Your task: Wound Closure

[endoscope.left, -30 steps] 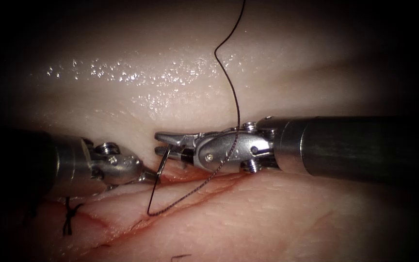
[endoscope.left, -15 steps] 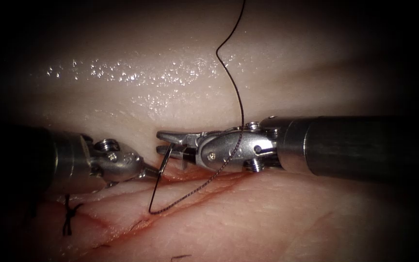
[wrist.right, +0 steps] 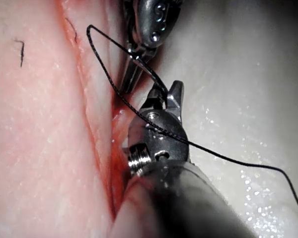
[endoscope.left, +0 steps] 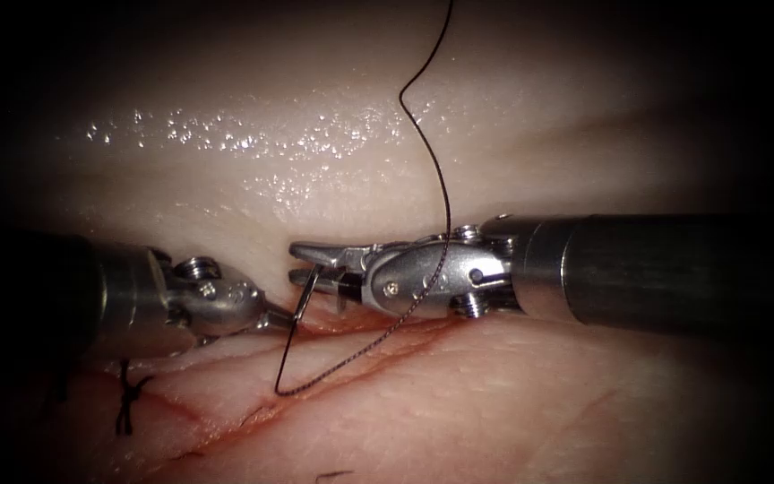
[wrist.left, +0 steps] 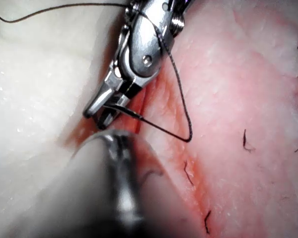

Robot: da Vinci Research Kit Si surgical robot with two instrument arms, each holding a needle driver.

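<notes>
Since a second ago the right tool (endoscope.left: pixel 302 264) has been shifted slightly right, and nothing has moved in the last half second. The curved needle (endoscope.left: pixel 306 294) lies with its upper end between the right tool's parted jaws at frame centre. The left tool (endoscope.left: pixel 281 316) is touching the needle lower down; its jaws cannot be judged. The thread (endoscope.left: pixel 351 354) is looped over the cut (endoscope.left: pixel 226 421) in the tissue (endoscope.left: pixel 512 403).
</notes>
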